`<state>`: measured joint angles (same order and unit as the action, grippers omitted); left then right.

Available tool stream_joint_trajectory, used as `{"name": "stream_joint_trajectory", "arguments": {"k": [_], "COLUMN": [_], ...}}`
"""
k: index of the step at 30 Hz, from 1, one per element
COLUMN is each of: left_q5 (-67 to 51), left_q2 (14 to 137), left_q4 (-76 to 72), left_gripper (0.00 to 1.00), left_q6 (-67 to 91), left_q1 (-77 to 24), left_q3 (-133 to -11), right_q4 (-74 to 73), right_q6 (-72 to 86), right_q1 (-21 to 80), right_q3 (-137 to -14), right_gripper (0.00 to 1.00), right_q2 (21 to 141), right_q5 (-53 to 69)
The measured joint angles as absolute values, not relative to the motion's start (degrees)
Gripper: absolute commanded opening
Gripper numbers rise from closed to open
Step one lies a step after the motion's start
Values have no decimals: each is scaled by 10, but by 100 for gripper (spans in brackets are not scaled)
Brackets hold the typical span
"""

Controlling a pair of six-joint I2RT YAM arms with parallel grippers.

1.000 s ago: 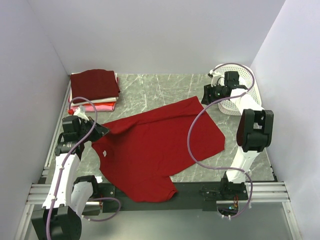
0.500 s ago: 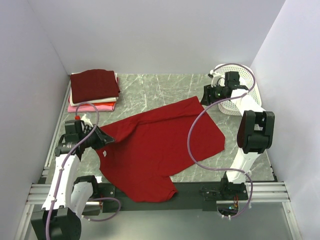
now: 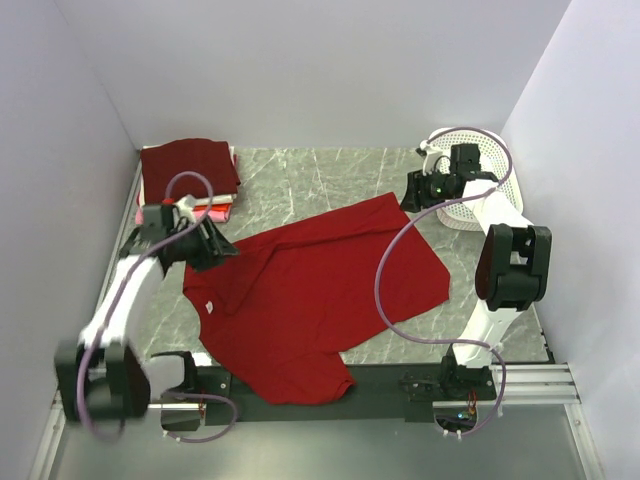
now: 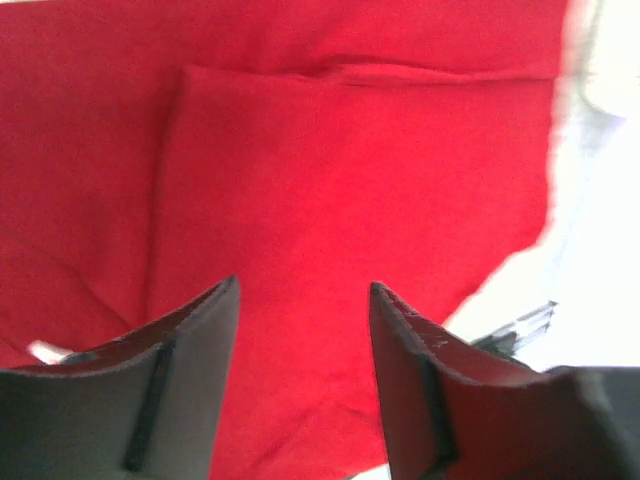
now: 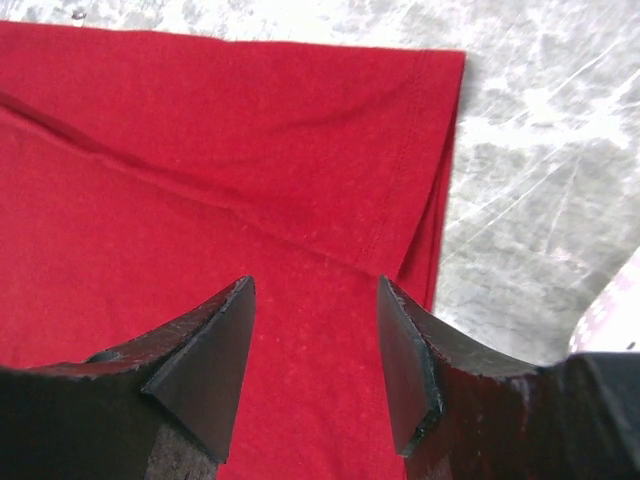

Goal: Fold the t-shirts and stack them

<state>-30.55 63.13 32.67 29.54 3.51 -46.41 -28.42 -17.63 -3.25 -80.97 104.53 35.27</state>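
Left pincer (image 3: 212,246) hangs wide and empty above the left side of the red t-shirt (image 3: 310,290), its arm stretched forward; right pincer (image 3: 412,190), also wide and empty, hovers over the shirt's far corner, arm folded high; the shirt lies spread on the bench (image 3: 300,180) near the folded stack (image 3: 190,168).

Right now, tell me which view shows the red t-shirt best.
Top external: the whole red t-shirt shows, spread out. Left wrist shows only a creased patch; right wrist only a hemmed corner.
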Motion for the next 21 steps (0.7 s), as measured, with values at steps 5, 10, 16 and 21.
{"name": "stream_joint_trajectory", "arguments": {"k": [5,10,16,21], "left_q5": [-252,-206,-153,-126], "left_q2": [810,901,969,1001], "left_q4": [302,293,297,304], "left_gripper": [55,56,52,48], "left_q6": [263,230,202,189], "left_q1": [-4,-29,-46,-58], "left_q3": [-517,-576,-637,-651], "right_q4": [-289,-289,-289,-292], "right_q6": [-176,-176,-176,-176], "right_q1": [-32,-32,-32,-32], "right_q3": [-801,-801,-801,-801], "right_gripper": [59,59,59,59], "right_q2": [1045,1045,1045,1045], "right_q5": [359,365,372,376]}}
